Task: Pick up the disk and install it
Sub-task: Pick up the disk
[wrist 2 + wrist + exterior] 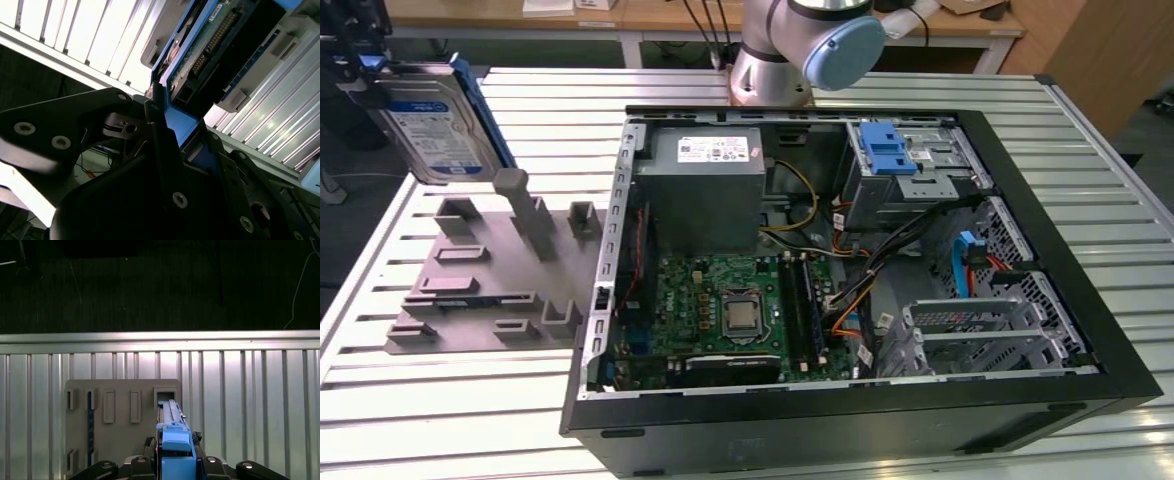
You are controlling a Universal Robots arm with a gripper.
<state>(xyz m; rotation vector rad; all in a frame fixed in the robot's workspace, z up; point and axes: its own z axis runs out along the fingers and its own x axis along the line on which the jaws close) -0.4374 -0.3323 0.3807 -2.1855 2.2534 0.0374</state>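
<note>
The claw (173, 456) is clamped on the blue frame of the disk (434, 118), holding it on edge in the air at the exterior view's far left. The disk hangs over the grey holder (480, 275) on the slatted table (440, 420). The open computer case (1107, 330) lies to the right, well apart from the disk.

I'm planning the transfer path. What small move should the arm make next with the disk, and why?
Probably carry it toward the exterior view's right: the gripper holds the disk above the grey fixture, and the open computer case lies that way.
</note>
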